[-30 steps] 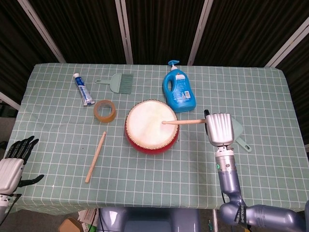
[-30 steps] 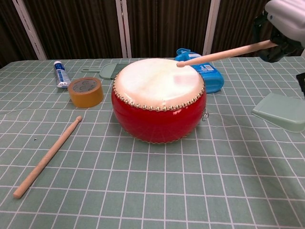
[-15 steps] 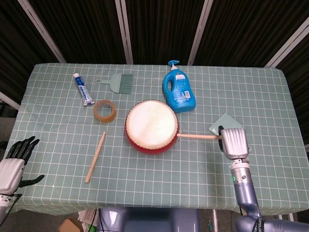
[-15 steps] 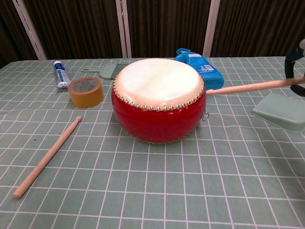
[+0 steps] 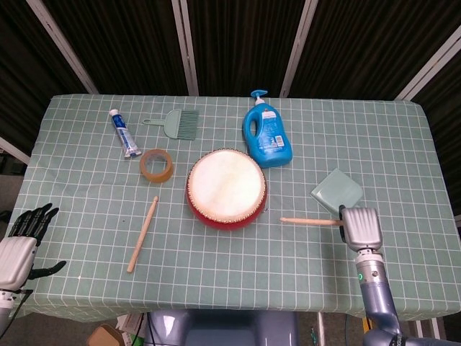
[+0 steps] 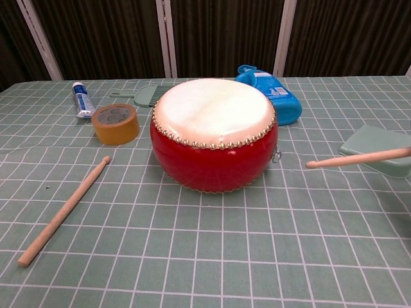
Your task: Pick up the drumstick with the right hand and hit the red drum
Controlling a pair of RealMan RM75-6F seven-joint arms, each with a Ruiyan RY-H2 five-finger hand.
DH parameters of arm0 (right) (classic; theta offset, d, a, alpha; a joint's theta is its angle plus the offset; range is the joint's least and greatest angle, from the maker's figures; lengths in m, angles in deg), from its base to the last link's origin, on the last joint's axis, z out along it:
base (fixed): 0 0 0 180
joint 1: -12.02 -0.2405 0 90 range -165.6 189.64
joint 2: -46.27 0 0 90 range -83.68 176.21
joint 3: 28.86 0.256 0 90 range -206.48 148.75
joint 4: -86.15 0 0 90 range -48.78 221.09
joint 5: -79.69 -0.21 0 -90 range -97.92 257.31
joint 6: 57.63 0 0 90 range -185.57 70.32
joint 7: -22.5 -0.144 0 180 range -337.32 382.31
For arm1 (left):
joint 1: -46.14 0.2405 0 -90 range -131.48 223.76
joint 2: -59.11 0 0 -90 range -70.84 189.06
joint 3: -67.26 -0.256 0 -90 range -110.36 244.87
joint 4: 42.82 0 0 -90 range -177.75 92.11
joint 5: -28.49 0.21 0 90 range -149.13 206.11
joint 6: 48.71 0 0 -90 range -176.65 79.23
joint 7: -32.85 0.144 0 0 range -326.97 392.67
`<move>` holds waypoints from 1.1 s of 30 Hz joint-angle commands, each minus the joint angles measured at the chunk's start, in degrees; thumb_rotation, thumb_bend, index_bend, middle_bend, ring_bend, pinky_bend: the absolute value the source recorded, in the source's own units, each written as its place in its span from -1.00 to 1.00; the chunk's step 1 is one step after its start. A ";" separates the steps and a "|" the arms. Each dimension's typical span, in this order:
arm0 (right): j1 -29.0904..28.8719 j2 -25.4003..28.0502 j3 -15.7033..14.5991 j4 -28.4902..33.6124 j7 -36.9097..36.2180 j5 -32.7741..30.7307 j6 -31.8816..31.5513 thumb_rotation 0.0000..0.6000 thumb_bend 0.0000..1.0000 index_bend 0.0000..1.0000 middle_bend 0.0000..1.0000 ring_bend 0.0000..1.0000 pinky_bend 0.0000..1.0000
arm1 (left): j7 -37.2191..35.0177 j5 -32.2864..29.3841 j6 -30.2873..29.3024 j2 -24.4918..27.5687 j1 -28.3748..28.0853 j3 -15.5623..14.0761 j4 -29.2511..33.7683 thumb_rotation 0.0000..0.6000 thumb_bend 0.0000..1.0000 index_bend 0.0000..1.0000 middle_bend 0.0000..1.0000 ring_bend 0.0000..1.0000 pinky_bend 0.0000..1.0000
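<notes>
The red drum (image 5: 226, 189) (image 6: 214, 133) with its pale skin stands mid-table. My right hand (image 5: 361, 227) is at the right front of the table and holds a wooden drumstick (image 5: 310, 221) (image 6: 358, 157) that points left toward the drum, its tip a short way clear of the drum's right side. The chest view shows only the stick, not the hand. A second drumstick (image 5: 142, 233) (image 6: 63, 212) lies loose on the cloth left of the drum. My left hand (image 5: 21, 244) hangs off the table's left front corner, fingers apart, holding nothing.
A roll of tape (image 5: 156, 165) (image 6: 115, 123), a toothpaste tube (image 5: 124, 132), a green brush (image 5: 176, 122) and a blue detergent bottle (image 5: 266, 134) lie behind the drum. A green dustpan (image 5: 337, 191) (image 6: 379, 149) sits just beyond the right hand.
My right hand has drawn the drumstick back to the right and toward the front edge; its tip has left the drum skin and now sits low beside the drum.
</notes>
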 commanded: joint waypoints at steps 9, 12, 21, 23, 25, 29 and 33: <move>0.83 0.86 -0.80 1.76 -1.61 -3.90 3.36 1.00 0.78 0.57 1.00 1.00 0.99 | 0.20 -0.23 0.25 -0.07 -0.11 0.07 0.21 1.00 -0.85 -1.00 -1.00 -1.00 -0.96; 0.59 1.08 -1.32 1.97 -0.21 -4.77 3.68 1.00 0.59 0.23 0.96 1.00 0.92 | 0.21 -0.36 0.29 -0.07 -0.11 0.11 0.21 1.00 -0.85 -1.00 -1.00 -1.00 -0.96; -0.55 2.13 -1.98 4.12 4.24 -8.60 3.68 1.00 0.10 -0.42 0.63 0.84 0.75 | 0.21 -0.35 0.29 -0.01 -0.09 0.08 0.23 1.00 -0.85 -1.00 -1.00 -1.00 -0.96; -0.59 2.09 -1.99 4.39 4.38 -8.69 3.30 1.00 0.03 -0.50 0.56 0.79 0.71 | 0.19 -0.41 0.34 0.00 -0.09 0.07 0.24 1.00 -0.85 -1.00 -1.00 -1.00 -0.96; -0.62 2.07 -2.01 4.39 4.42 -8.24 2.88 1.00 -0.03 -0.55 0.49 0.74 0.71 | 0.21 -0.44 0.36 -0.01 -0.10 0.09 0.25 1.00 -0.85 -1.00 -1.00 -1.00 -0.96; -0.43 2.20 -1.89 4.94 3.75 -6.89 1.75 1.00 -0.05 -0.57 0.38 0.67 0.69 | 0.30 -0.40 0.30 0.02 -0.05 0.05 0.35 1.00 -0.85 -1.00 -1.00 -1.00 -0.96; 0.19 2.74 -1.65 5.17 1.65 -3.22 -0.01 1.00 -0.05 -0.65 0.13 0.39 0.40 | 0.30 -0.28 0.01 0.02 0.06 0.05 0.38 1.00 -0.85 -1.00 -1.00 -1.00 -0.96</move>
